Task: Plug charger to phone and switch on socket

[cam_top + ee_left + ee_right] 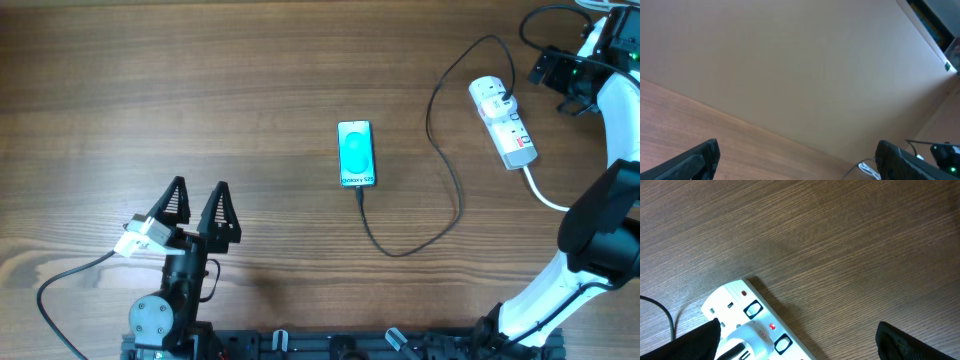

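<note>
Charger [459, 200] seems plugged into phone [356, 153]; socket [503, 122] lamp [772, 326] glows red — probably finished; left pincer [199, 185] and right pincer [797, 327] released.

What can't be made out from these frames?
- Overhead: whether the charger connector is seated in the phone; the joint is too small.
- Right wrist: the socket is cut off by the bottom edge; any switch beyond the two visible is out of frame.
- Left wrist: only table and wall are readable; the small things at the lower right edge are blurred and cut off.
</note>
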Robot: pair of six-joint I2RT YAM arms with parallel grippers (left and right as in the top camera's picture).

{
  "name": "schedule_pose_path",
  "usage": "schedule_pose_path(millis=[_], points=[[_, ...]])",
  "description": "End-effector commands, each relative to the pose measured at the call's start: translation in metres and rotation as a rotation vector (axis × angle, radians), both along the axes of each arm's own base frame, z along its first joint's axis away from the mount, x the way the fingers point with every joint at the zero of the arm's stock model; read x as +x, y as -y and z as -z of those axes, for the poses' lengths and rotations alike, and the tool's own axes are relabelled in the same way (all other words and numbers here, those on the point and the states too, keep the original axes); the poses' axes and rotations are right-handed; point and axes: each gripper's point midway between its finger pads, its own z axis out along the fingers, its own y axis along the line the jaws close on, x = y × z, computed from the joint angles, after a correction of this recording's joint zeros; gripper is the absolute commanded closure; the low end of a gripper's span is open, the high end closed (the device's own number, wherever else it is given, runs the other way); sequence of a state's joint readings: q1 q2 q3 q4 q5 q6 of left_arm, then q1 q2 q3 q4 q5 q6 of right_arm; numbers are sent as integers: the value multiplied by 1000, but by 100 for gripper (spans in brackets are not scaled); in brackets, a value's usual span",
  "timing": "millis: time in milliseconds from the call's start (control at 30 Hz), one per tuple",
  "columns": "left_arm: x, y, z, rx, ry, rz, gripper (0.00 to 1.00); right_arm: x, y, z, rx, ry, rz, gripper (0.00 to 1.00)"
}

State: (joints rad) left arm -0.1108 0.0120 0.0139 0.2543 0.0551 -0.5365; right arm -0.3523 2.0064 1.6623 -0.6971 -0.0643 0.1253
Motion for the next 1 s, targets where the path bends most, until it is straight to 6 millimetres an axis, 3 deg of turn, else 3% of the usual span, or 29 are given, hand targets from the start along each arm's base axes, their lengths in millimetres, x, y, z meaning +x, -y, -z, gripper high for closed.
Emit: schedule_pose_path(millis=[0, 167, 233, 967], points=[[3, 2, 15, 53, -47, 2, 0, 5, -4, -11, -8, 26, -28, 0], [8, -5, 84, 124, -320, -35, 0, 5, -4, -11, -8, 26, -29, 0], [9, -9, 83, 190, -305, -62, 0, 5, -4, -11, -8, 26, -28, 0], [9, -9, 83, 190, -307, -62, 0, 5, -7, -8, -7, 20, -33, 0]])
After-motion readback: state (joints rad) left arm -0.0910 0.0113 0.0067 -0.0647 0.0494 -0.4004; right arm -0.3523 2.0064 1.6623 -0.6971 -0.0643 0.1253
